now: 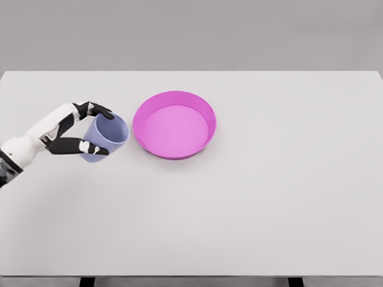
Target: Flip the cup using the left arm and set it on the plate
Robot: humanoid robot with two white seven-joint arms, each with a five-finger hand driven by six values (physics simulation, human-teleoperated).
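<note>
A pale lavender cup (106, 137) is held at the left of the table, tilted so its open mouth faces up and to the right. My left hand (90, 128) is shut on it, black fingers over its top rim and thumb across its near side. The magenta plate (206, 115), a round shallow dish with a raised rim, sits just right of the cup, a small gap between them. Nothing lies in the plate. The right arm does not show.
The white table (269, 197) spans the whole view, with its front edge near the bottom and its far edge against a grey wall.
</note>
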